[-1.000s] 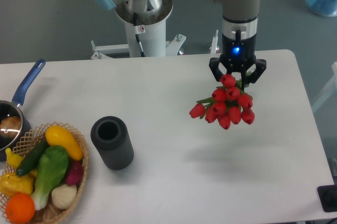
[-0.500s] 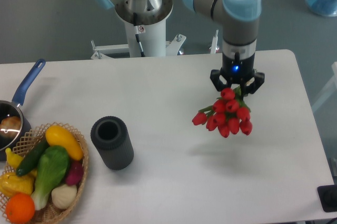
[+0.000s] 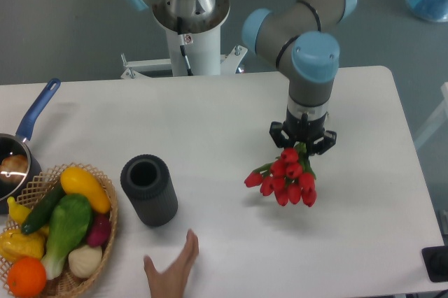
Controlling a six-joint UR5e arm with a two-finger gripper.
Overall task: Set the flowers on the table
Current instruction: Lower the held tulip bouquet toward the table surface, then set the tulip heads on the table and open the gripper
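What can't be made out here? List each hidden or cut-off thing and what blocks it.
- Flowers: stems hidden by the blooms and the hand gripping them; contact with the table unclear.
- Wicker basket: cut by the left and bottom edges.
- Pan: cut by the left edge.
- Person's hand: cut by the bottom edge.
- Black cylinder: inside too dark.

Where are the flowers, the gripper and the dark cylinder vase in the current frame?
flowers (image 3: 285, 180): fixed camera, on the red tulip heads in the middle of the bunch.
gripper (image 3: 302, 145): fixed camera, between the fingertips, at the top of the bunch.
dark cylinder vase (image 3: 155, 203): fixed camera, on its outer side wall.
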